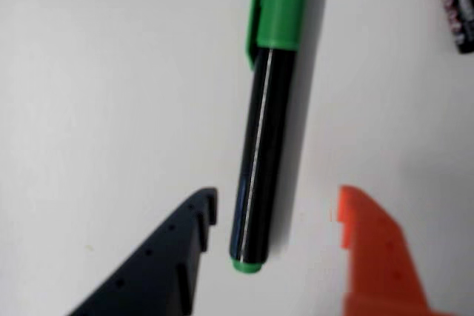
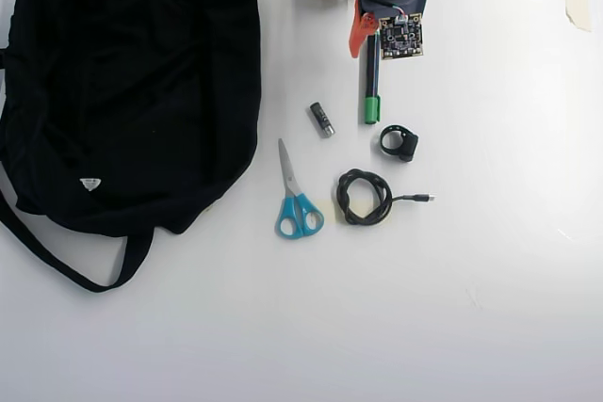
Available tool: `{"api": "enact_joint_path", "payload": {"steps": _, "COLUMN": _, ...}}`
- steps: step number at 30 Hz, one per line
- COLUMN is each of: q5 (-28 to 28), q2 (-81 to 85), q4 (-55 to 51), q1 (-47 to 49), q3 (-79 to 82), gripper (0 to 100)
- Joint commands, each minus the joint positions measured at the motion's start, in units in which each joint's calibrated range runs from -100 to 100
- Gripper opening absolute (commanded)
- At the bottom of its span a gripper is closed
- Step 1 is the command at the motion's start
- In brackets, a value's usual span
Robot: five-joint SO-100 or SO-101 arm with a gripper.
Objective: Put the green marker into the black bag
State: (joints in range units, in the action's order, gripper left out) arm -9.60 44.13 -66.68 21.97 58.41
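- The green marker [image 1: 265, 120] lies flat on a white table [image 2: 490, 261]. In the wrist view it runs almost straight up and down, its bright green cap at the top and its small green end at the bottom.
- The gripper [image 1: 275, 209] is open around the marker's lower end. A dark blue finger [image 1: 159, 260] sits to the left of the barrel and an orange finger [image 1: 374, 253] to the right, and white table shows between each finger and the barrel.
- In the overhead view the marker [image 2: 371, 82] lies near the top centre, with its green cap pointing down the picture. The orange finger [image 2: 359, 31] sits just left of its upper end, and a small circuit board on the arm sits just to the right.
- The black bag [image 2: 132, 82] fills the upper left of the overhead view, well apart from the marker. Its strap loops out along the bottom left, and a small white triangular label shows near its lower edge.
- Between bag and marker lies a short grey metal cylinder [image 2: 322, 120].
- Below the cylinder lie blue-handled scissors [image 2: 296, 197], blades pointing up.
- To the right of the scissors is a coiled black cable [image 2: 364, 198], its plug end trailing right.
- A small black ring-shaped part [image 2: 399, 143] lies just below and right of the marker's cap.
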Motion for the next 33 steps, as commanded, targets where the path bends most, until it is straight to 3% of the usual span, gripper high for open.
{"api": "enact_joint_path", "payload": {"steps": 1, "q5": -0.2, "q2": 0.0, "q4": 0.4, "q1": -0.3, "q3": 0.0, "gripper": 26}}
{"api": "enact_joint_path", "payload": {"steps": 6, "q5": -0.2, "q2": 0.1, "q4": -0.1, "q1": -0.3, "q3": 0.0, "gripper": 30}}
{"api": "enact_joint_path", "payload": {"steps": 23, "q5": 0.2, "q2": -0.1, "q4": 1.7, "q1": 0.5, "q3": 1.2, "gripper": 30}}
{"api": "enact_joint_path", "payload": {"steps": 33, "q5": 0.3, "q2": -0.1, "q4": 10.4, "q1": 3.7, "q3": 6.2, "gripper": 30}}
